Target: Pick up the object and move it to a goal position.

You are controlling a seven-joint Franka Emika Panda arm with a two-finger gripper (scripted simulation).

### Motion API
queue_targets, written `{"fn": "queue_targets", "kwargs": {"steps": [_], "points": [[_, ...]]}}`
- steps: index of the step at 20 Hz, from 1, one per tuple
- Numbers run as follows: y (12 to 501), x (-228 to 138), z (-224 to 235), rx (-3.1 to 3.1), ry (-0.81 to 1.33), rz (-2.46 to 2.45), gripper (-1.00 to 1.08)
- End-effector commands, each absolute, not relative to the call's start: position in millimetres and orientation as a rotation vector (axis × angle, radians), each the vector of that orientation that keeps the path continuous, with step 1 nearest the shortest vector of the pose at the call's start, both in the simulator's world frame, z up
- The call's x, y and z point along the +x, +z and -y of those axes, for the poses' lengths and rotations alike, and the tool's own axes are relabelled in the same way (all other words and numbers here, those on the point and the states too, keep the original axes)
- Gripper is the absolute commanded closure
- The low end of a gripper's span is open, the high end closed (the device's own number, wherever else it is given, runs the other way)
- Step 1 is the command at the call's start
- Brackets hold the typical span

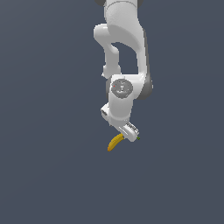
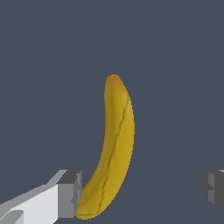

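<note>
The banana [image 1: 114, 142] is small, curved and yellow and lies on the flat dark grey floor [image 1: 52, 175]. In the exterior view the gripper [image 1: 128, 137] is low over the banana's end on the exterior view's right, where a small greenish tip shows beside the hand. In the wrist view the banana [image 2: 113, 148] lies between the jaws, which stand wide apart. One finger [image 2: 70, 194] is right beside the banana's near end and the other finger [image 2: 213, 187] is well clear of it. The gripper [image 2: 141, 192] is open and holds nothing.
The white arm [image 1: 124, 52] comes down from the top of the exterior view above the banana. Only the plain dark grey floor surrounds it; no other object or goal marker shows.
</note>
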State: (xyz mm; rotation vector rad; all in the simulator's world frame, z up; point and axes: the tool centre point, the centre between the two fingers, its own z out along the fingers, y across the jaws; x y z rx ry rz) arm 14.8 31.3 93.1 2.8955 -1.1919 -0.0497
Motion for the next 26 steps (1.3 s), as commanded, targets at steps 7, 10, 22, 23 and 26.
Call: {"fn": "queue_targets", "kwargs": {"steps": [7, 10, 22, 23, 26], "points": [[80.1, 22.0, -45.2, 2.758, -0.024, 1.493, -0.92], [76.5, 24.0, -49.1, 2.714, -0.016, 1.575, -0.92], [69.0, 27.8, -57.2, 2.615, 0.0, 1.74, -0.92], [68.9, 27.9, -57.3, 2.614, 0.0, 1.743, -0.92], [68.6, 27.7, -57.3, 2.617, -0.001, 1.738, -0.92]]}}
